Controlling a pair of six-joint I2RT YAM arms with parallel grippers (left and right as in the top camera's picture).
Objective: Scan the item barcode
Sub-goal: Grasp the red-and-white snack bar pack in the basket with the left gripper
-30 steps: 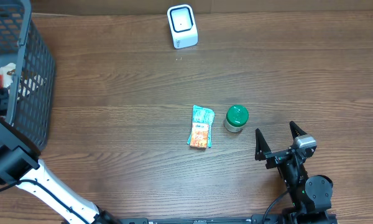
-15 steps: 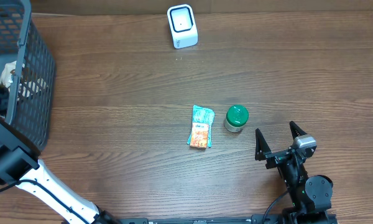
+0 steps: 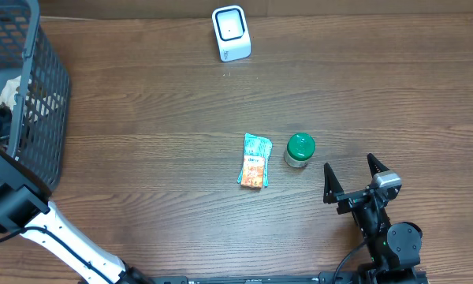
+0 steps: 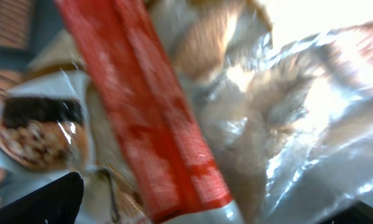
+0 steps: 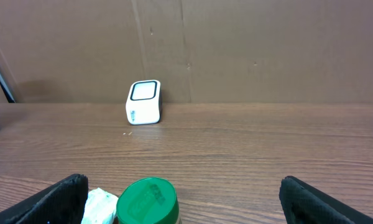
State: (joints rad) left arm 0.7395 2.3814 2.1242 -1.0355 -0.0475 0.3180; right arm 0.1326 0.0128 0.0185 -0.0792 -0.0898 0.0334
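Observation:
The white barcode scanner (image 3: 231, 33) stands at the table's back edge and also shows far off as the scanner (image 5: 143, 102). A teal and orange snack packet (image 3: 255, 160) and a green-lidded jar (image 3: 299, 149) lie mid-table. My right gripper (image 3: 349, 164) is open just in front of the jar (image 5: 147, 200), with nothing between its fingers. My left gripper (image 4: 205, 211) is open inside the basket (image 3: 39, 87), close over a blurred red-and-white pack (image 4: 149, 124) and a clear bag (image 4: 298, 118). It grips neither.
The dark mesh basket fills the far left corner and holds several wrapped goods, among them a packet picturing nuts (image 4: 37, 130). My left arm (image 3: 16, 209) reaches up the left edge. A brown cardboard wall (image 5: 236, 43) stands behind the table.
My left gripper has gone from nearly shut to open, and the pale pack in the basket has shifted slightly. The right arm and the table items have not moved.

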